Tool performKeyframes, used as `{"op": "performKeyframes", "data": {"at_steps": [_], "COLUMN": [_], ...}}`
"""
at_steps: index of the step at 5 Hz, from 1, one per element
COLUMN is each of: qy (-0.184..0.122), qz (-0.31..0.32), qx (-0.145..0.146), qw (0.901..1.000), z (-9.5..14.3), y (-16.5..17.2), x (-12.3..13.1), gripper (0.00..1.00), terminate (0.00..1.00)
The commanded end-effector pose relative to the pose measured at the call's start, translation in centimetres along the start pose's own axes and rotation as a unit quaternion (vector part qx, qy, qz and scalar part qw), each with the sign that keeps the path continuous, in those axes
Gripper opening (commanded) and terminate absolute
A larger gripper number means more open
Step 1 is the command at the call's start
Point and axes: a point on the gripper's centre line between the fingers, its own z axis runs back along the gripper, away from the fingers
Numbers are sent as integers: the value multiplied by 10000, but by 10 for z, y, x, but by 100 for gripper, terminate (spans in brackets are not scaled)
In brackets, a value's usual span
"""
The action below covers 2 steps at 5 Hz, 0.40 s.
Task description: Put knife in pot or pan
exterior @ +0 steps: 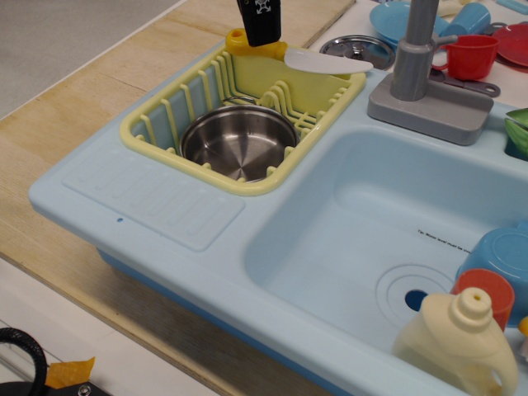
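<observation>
The knife (pixel 323 59) lies across the back rim of a yellow dish rack (pixel 147 136), its yellow-orange handle to the left and its white blade pointing right. The shiny steel pot (pixel 239 142) stands upright and empty inside the rack, in front of and below the knife. My black gripper (pixel 261 37) comes down from the top edge and covers the middle of the knife's handle. Only one dark finger face shows, so I cannot tell whether the jaws are open or closed on the handle.
The rack sits in the left part of a light blue toy sink (pixel 363 231). A grey faucet (pixel 417 58) stands at the back, with a metal lid (pixel 359 47), a red cup (pixel 470 56) and blue dishes near it. A cream bottle (pixel 458 342) and a blue bowl (pixel 499 252) are at the right.
</observation>
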Motion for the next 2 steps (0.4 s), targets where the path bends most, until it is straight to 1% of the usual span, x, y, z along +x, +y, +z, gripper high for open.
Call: {"op": "performKeyframes", "data": {"at_steps": [1, 2], "qy": [-264, -426], "qz": [-173, -206], "qx": [184, 145], "qw": [9993, 9988], "z": [2, -10], "y": [14, 16], "x": [0, -4], "gripper": [100, 100], "terminate": [0, 0]}}
